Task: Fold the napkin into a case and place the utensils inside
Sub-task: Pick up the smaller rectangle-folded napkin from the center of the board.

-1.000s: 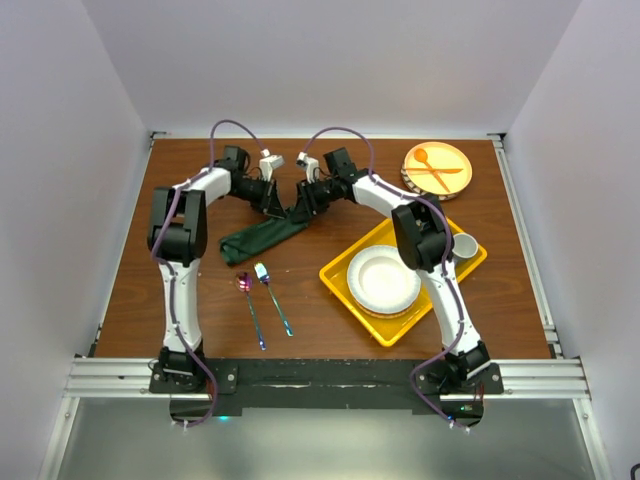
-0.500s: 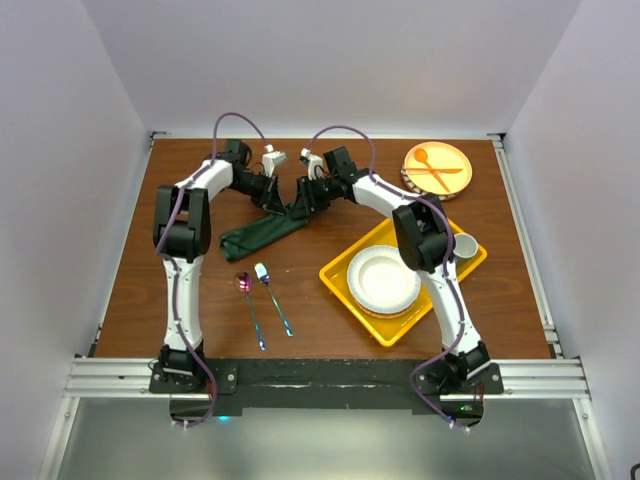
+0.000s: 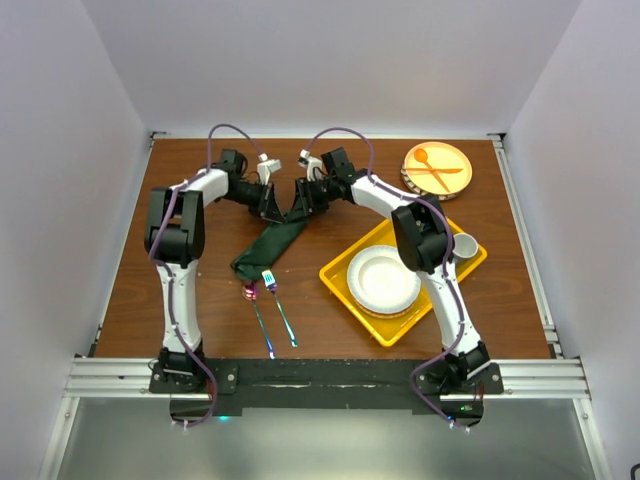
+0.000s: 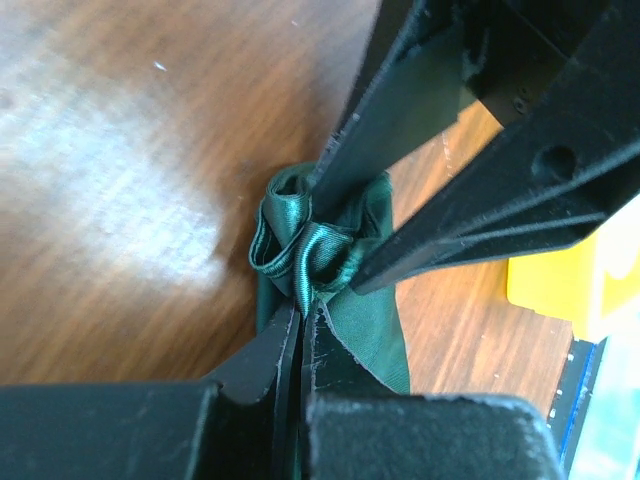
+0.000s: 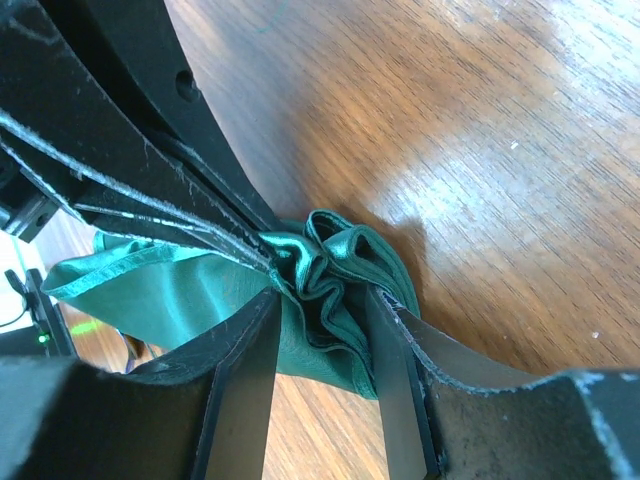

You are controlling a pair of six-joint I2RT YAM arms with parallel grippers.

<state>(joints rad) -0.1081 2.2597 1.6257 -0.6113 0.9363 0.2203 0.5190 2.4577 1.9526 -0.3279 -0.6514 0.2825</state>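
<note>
From above, you can see the large dark green cloth napkin (image 3: 266,246) lying as a crumpled narrow strip on the brown wooden table (image 3: 200,310). It runs from the far middle, where both arms meet, down towards the near left. Its far end lies between the left gripper (image 3: 274,206) and the right gripper (image 3: 297,208), which face each other tip to tip. The near end stops just beside the heads of the slim iridescent metal spoon (image 3: 257,318) and the matching fork (image 3: 279,310), whose handles point towards you. To the right sits the yellow rectangular tray (image 3: 336,272) holding a white round plate (image 3: 383,278), well apart from the cloth. In your left wrist view, the left gripper (image 4: 302,318) has its jaws pressed together with a fold of the napkin (image 4: 322,252) pinched in the slit. The bunched satin bulges just beyond its tips, and the right arm's two black fingers (image 4: 400,130) reach in from the upper right to bracket that same bunch. In your right wrist view, the right gripper (image 5: 320,325) stands about half parted. The gathered folds of the napkin (image 5: 335,265) sit loosely in the gap and touch both inner faces, and you cannot judge from here whether it presses them. The left arm's fingers (image 5: 190,215) come in from the upper left onto the cloth.
</note>
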